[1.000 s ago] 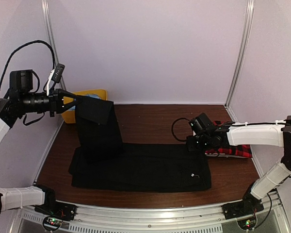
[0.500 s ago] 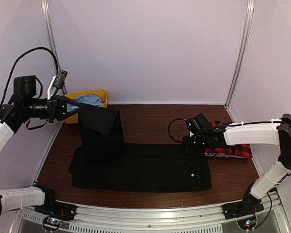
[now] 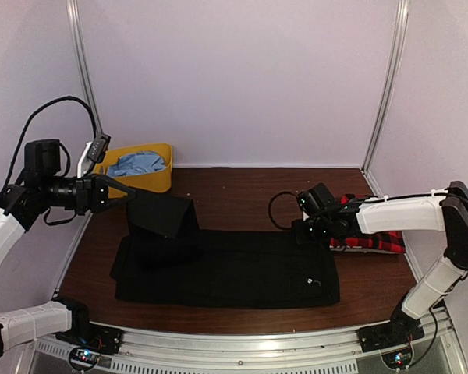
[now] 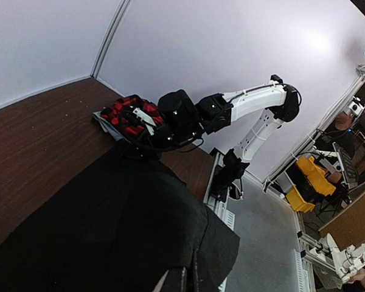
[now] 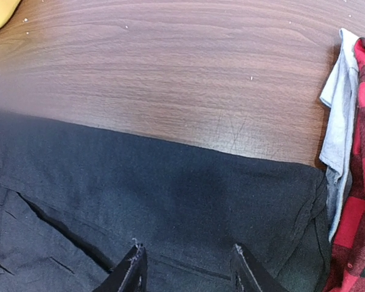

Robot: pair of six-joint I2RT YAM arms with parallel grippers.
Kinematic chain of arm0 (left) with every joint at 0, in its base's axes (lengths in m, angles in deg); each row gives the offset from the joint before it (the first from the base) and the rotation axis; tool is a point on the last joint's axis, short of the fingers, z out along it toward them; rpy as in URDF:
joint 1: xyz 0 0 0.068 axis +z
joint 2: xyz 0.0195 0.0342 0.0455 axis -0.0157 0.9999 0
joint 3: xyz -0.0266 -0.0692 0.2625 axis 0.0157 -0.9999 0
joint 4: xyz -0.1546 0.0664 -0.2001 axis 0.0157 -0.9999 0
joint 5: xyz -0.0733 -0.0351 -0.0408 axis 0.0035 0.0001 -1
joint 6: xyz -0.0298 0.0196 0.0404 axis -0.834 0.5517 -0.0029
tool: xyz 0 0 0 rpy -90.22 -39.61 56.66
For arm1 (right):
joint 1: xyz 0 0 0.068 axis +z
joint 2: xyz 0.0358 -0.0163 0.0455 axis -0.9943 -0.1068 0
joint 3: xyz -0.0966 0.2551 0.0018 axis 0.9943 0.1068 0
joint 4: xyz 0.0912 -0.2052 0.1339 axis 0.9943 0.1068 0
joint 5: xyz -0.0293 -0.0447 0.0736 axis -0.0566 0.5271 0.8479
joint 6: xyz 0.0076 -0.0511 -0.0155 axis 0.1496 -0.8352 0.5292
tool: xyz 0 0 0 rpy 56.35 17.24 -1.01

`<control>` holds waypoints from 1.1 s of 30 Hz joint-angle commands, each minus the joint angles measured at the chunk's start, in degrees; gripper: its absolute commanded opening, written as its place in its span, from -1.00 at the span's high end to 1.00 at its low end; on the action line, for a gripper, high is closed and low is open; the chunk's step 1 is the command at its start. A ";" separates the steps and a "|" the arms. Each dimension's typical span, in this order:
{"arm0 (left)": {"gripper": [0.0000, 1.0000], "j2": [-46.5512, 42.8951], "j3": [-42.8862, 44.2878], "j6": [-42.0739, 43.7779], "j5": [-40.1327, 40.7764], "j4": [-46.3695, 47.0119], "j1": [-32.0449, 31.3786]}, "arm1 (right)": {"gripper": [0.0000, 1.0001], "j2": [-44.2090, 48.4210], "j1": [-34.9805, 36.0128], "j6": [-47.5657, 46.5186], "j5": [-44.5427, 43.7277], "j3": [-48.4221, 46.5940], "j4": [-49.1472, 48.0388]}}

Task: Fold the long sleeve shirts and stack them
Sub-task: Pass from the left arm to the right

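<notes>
While the black shirt [image 3: 234, 269] lies spread across the table [image 3: 242, 193], the left gripper [image 3: 130, 198] is clamped on one end of it, holding that fold raised near the yellow bin [image 3: 161, 181]. The right gripper [image 5: 186, 265], fingers apart, sits over the shirt's far right corner, beside the plaid shirt [image 3: 374, 240]

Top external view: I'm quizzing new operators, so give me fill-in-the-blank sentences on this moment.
The left gripper holds up one end of a shirt coloured ____.
The right gripper is at that shirt's other end with jaws ____.
The plaid shirt lies on the robot's ____ side.
The yellow bin holds a ____ cloth.
Missing: black; open; right; blue.
</notes>
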 commanded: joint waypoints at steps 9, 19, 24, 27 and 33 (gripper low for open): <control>1.00 4.62 -6.92 -11.29 3.50 17.26 0.32 | 0.02 -3.58 0.36 -1.13 0.30 -1.28 -1.35; 1.00 15.31 -13.09 -15.98 4.18 28.09 0.24 | -0.03 0.97 1.74 -8.75 8.59 -0.12 -7.48; 1.00 23.09 -14.45 -16.75 4.68 31.94 -2.00 | -0.07 2.64 6.49 -15.49 10.49 -0.57 -9.39; 1.00 27.65 -14.02 -16.80 4.81 33.59 -3.87 | -0.10 3.12 9.49 -19.32 10.76 -1.45 -10.00; 1.00 34.89 -11.14 -17.70 6.22 34.98 -7.99 | -0.25 2.74 15.97 -25.08 9.58 -5.32 -10.59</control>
